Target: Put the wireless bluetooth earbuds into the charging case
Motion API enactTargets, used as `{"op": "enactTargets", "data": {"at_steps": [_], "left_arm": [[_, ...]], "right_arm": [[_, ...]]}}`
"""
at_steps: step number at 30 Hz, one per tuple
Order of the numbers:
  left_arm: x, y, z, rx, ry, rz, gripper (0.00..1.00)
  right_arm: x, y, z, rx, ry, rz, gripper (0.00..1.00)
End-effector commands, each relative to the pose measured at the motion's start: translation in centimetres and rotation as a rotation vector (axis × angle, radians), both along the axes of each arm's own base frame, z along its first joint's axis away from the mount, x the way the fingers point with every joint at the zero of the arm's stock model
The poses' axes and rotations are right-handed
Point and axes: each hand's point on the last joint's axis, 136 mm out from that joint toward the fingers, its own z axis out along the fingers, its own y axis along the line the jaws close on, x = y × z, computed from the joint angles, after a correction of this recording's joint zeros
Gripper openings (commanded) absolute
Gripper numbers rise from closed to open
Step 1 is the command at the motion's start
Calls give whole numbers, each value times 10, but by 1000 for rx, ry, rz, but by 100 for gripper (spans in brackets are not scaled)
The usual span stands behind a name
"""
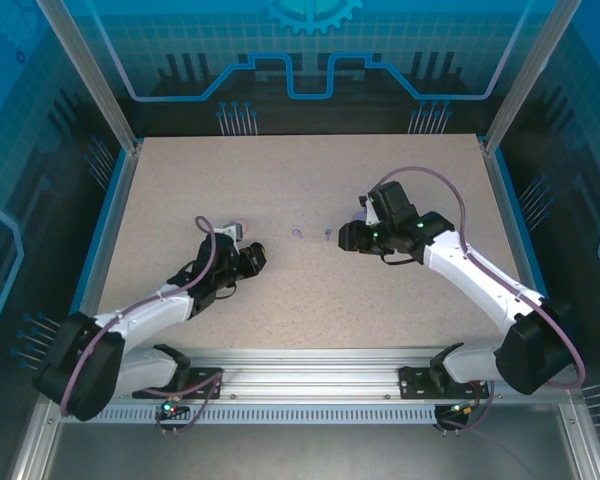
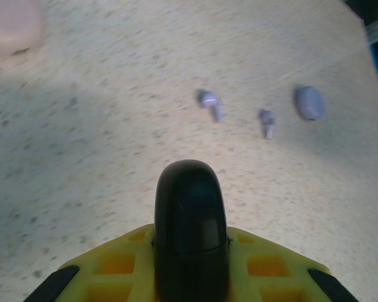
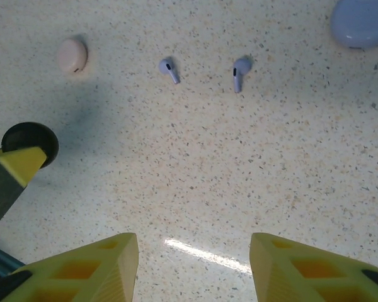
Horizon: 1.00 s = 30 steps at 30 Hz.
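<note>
2 lavender earbuds (image 3: pixel 169 69) lie at 12 o'clock of the right gripper (image 3: pixel 194 264), jaws apart. They look light and slippery: better pinch the stem. Left gripper (image 1: pixel 250 261) clamps a black case (image 2: pixel 189 214).

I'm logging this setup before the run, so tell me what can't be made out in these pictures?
Top view: the lavender earbuds are too small to tell which way they face.
Left wrist view: the pink case is blurred and cut off by the corner.
Right wrist view: the lavender case is cut off by the top edge; lid state unclear.
</note>
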Motion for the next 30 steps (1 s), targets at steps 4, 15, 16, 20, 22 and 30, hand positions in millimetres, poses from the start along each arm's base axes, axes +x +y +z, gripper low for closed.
{"op": "enactTargets", "data": {"at_steps": [4, 15, 16, 20, 22, 30], "left_arm": [[3, -4, -34, -24, 161, -23, 0], [-3, 20, -66, 70, 262, 33, 19], [-4, 23, -66, 81, 266, 41, 28], [-3, 35, -57, 124, 253, 81, 57], [-2, 41, -48, 146, 231, 99, 71], [6, 62, 4, 219, 123, 133, 99]], "right_arm": [[6, -8, 0, -16, -52, -40, 52], [15, -27, -5, -79, -57, -81, 65], [16, -27, -4, -79, -58, -82, 66], [23, -30, -3, -90, -60, -90, 69], [27, -32, -2, -100, -62, -97, 70], [50, -46, 2, -131, -55, -156, 74]]}}
